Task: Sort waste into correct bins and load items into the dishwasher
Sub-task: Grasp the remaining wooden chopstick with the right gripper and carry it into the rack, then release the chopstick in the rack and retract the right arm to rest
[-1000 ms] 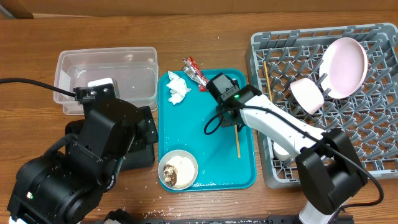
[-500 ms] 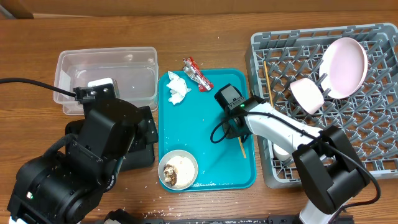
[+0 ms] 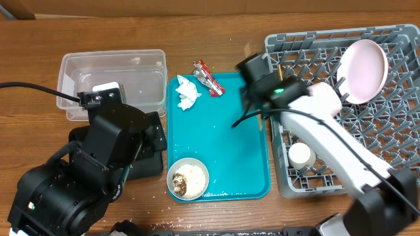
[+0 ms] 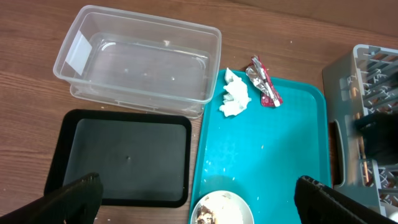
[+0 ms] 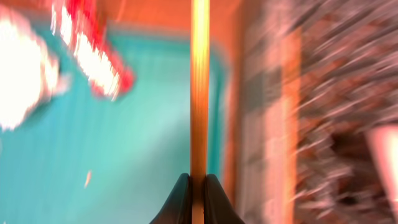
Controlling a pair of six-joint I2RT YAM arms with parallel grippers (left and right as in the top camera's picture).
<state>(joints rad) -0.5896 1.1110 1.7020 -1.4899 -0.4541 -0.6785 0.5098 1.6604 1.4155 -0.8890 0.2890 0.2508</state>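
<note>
My right gripper (image 3: 261, 105) is shut on a thin wooden chopstick (image 5: 199, 93) and holds it over the teal tray's right edge, beside the grey dish rack (image 3: 394, 151); this view is motion-blurred. The rack holds a pink plate (image 3: 362, 71), a pink bowl (image 3: 325, 98) and a white cup (image 3: 301, 155). A white tissue (image 3: 187, 93) and red wrapper (image 3: 207, 77) lie at the tray's far end. A whitish bowl (image 3: 188, 178) with food scraps sits at its near end. My left gripper (image 4: 199, 196) is open and empty above the black tray.
The teal serving tray (image 3: 223, 151) lies mid-table. The clear tub (image 4: 143, 62) stands empty at the far left, with the black tray (image 4: 124, 155) in front of it. My left arm's bulk (image 3: 98, 170) hides most of the black tray from overhead.
My right gripper has lifted the chopstick off the teal tray and swung it back and right, to the rack's left edge. The left arm has not moved.
</note>
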